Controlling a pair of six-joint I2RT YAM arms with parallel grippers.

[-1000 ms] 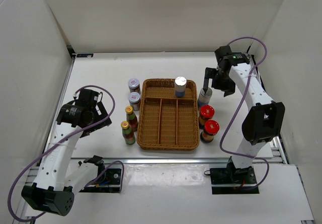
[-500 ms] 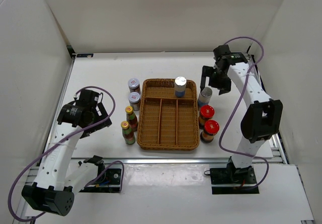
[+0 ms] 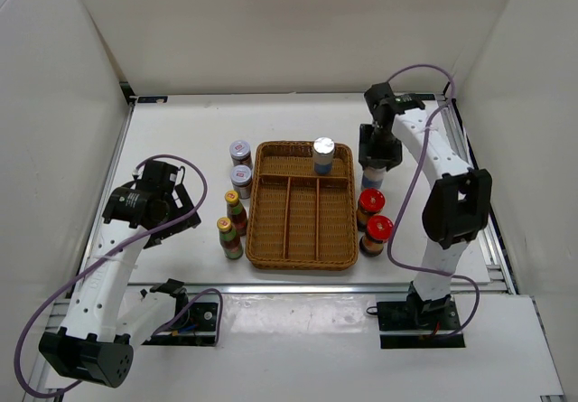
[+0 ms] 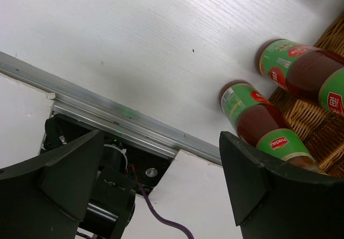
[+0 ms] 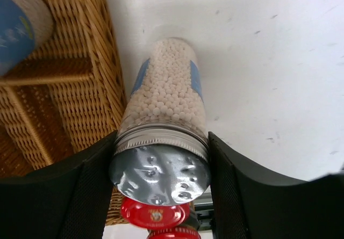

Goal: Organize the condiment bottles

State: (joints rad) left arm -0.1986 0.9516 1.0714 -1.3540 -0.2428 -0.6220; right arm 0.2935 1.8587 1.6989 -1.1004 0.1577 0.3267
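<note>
Plainly little is done: one silver-capped bottle (image 3: 324,155) stands in the back compartment of the wicker tray (image 3: 298,263); its twin (image 5: 166,88) is on the counter (image 3: 181,140) just beside the tray's right wall; the right tool (image 5: 160,158) straddles the twin's cap, close against it on both sides, though I cannot tell whether it grips; the left tool (image 4: 156,164) hangs wide open, holding nothing, near the yellow-capped bottles (image 3: 234,210). Those, the purple-lidded jars (image 3: 239,151) and the red-capped bottles (image 3: 368,201) all stand outside the tray. Room around the twin is tight: wicker on one side, a red cap just nearward; straight up looks the free way; the back compartment has space left of the first bottle.
</note>
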